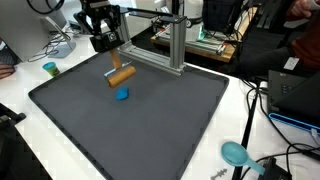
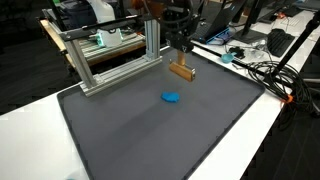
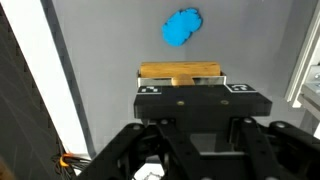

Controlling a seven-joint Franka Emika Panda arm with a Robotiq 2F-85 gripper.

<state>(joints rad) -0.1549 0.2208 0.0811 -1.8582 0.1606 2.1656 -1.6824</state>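
Wooden roller (image 3: 180,72) lies crosswise at our gripper (image 3: 195,89) fingertips, mid-frame in the wrist view, long axis left to right (clamped or just straddled, we cannot tell), blue blob (image 3: 183,27) straight ahead toward the top.

Gripper (image 3: 182,88) clamped on wooden roller's handle, roller lying crosswise just beyond the fingertips. Blue object (image 3: 183,27) on grey mat (image 3: 110,45) just beyond it. Metal frame (image 3: 306,60) at right edge.

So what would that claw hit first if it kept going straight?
Probably the dark mat just beneath: the gripper points down, gripping the wooden roller. The blue piece lies slightly aside; height is unclear.
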